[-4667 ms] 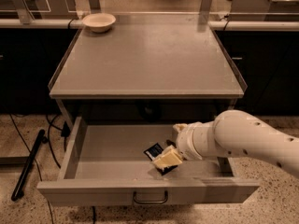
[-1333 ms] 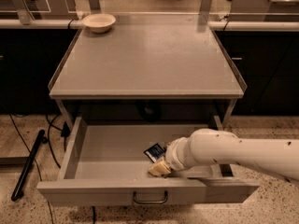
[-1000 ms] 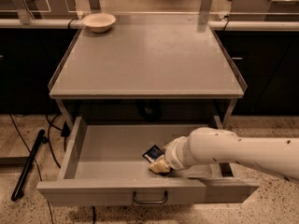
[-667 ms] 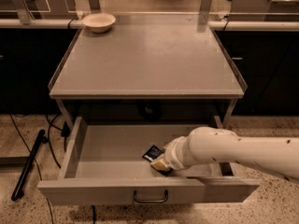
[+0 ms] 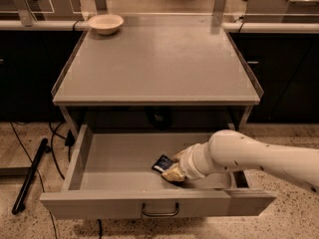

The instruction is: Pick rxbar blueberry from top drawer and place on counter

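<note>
The top drawer (image 5: 84,158) is pulled open below the counter (image 5: 154,63). The rxbar blueberry (image 5: 162,163), a dark navy wrapper with white print, lies on the drawer floor near the middle front. Only one end of it shows; the rest is hidden under the gripper. My gripper (image 5: 173,172) reaches into the drawer from the right on a white arm and sits on top of the bar, at its right end.
A white bowl (image 5: 105,23) stands at the counter's back left corner. Clear raised strips edge the counter. Black cabinets flank it on both sides. A black rod (image 5: 30,183) and cables lie on the floor at the left. The drawer handle (image 5: 160,211) faces front.
The gripper has moved left and lower into the drawer onto the bar. Over the last second it has barely moved and the bar has stayed in place.
</note>
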### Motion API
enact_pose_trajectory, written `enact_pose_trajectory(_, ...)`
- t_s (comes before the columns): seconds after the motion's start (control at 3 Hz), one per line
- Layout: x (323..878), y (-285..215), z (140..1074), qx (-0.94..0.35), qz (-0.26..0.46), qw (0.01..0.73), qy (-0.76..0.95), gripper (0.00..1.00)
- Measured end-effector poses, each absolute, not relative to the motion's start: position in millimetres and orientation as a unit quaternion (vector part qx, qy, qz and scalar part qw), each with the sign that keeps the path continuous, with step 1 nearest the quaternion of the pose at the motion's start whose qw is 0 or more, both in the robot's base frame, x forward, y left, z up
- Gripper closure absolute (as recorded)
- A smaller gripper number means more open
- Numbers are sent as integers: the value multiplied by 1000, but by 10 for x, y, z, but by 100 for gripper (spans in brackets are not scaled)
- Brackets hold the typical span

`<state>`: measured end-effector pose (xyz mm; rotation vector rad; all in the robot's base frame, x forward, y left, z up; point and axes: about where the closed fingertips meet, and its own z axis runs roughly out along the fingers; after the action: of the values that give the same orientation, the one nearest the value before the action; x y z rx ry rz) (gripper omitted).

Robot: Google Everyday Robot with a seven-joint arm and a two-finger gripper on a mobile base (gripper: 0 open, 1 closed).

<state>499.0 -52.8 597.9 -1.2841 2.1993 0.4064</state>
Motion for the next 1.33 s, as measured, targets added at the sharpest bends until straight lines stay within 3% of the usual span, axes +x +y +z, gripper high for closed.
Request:
enact_pose_trajectory(0.33,5008,-379,6075,-475,261,298,785,100)
enact_pose_trajectory(0.67,5276,-673,6627,-530,280,357,716,100)
enact_pose_trajectory(1.33,5331,-693,6820,-551,274,368,697,100)
